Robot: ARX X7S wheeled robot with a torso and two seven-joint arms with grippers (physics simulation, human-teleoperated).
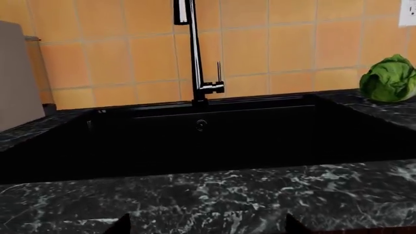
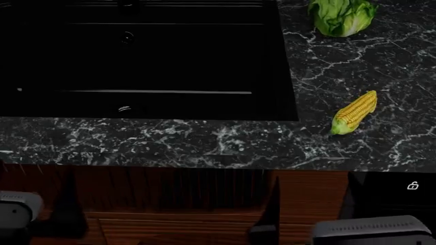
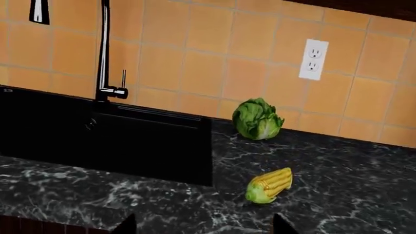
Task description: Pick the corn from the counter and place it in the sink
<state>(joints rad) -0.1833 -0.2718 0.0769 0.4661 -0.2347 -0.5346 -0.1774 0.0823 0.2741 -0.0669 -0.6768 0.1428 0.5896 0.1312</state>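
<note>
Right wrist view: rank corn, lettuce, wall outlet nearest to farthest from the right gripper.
1. corn, on the counter just ahead of the right gripper
2. lettuce, farther back near the wall
3. wall outlet, up on the tiles

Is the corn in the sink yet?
No, out. The corn lies on its side on the counter, right of the sink.
</note>
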